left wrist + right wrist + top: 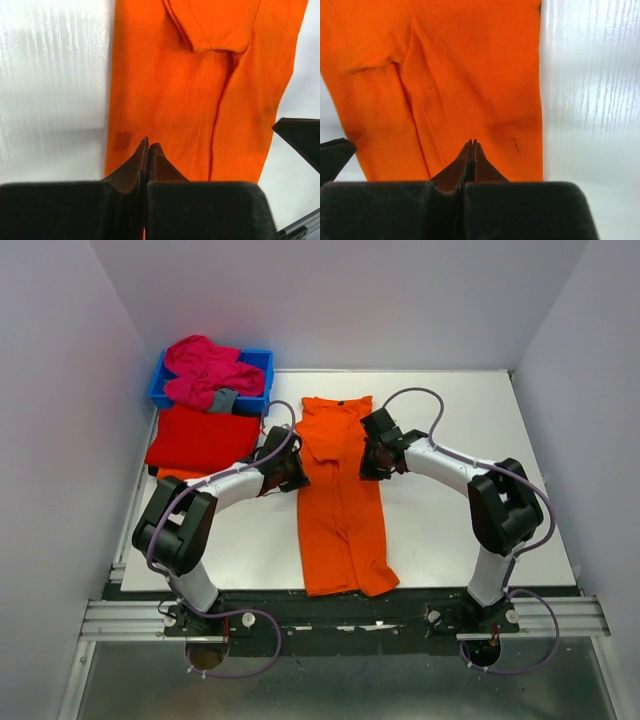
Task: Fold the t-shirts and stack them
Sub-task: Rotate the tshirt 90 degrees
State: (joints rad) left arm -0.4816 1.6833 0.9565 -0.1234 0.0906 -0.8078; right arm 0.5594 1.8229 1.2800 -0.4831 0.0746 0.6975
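Top external: elbows out, left gripper [297,474] and right gripper [368,464] flank orange t-shirt [340,515].

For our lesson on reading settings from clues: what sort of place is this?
Probably a robotics lab test cell: plain grey wall panels enclose a white tabletop, and two black-and-white robot arms are bolted to an aluminium rail.

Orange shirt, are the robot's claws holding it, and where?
No. The left gripper and right gripper are both shut, tips over the orange shirt, which lies flat; no pinched cloth shows.
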